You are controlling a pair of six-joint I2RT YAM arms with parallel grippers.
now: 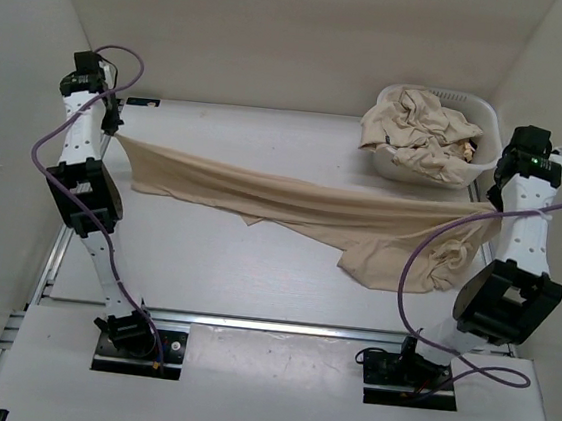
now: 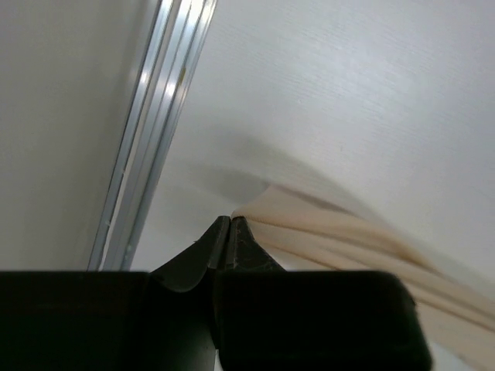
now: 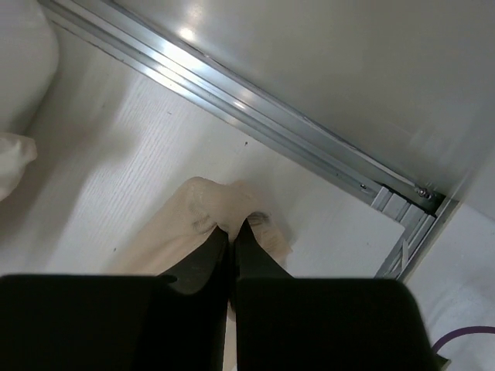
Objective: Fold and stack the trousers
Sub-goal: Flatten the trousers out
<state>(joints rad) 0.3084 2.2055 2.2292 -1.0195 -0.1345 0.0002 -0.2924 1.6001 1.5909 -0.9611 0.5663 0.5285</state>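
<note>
From above, I see my two arm bases bolted at the near edge of the white table (image 1: 205,263), the left arm rising on the left, the right arm on the right. A purple cable (image 1: 428,251) loops off each arm.

Between the arms, one pair of beige trousers (image 1: 262,201) hangs stretched across the table like a hammock, its lower folds sagging and bunched toward the right side. My left gripper (image 1: 118,133) pinches the left end, up near the left wall. My right gripper (image 1: 495,205) pinches the right end, beside the basket.

In the left wrist view, the left gripper (image 2: 230,224) has its two black fingers pressed together, with a thin edge of the trousers (image 2: 348,236) caught at the tips; the cloth fans out to the right in taut pleats, lifted off the table. A metal rail (image 2: 151,124) runs along the table edge to the left.

In the right wrist view, the right gripper (image 3: 230,236) is likewise clamped tight, with a tuft of trousers (image 3: 205,205) poking out past the tips. A rail (image 3: 255,100) crosses the view beyond it.

At the far right of the table sits a white basket (image 1: 487,117), with more trousers (image 1: 420,130) heaped in it, crumpled and spilling over the rim.
</note>
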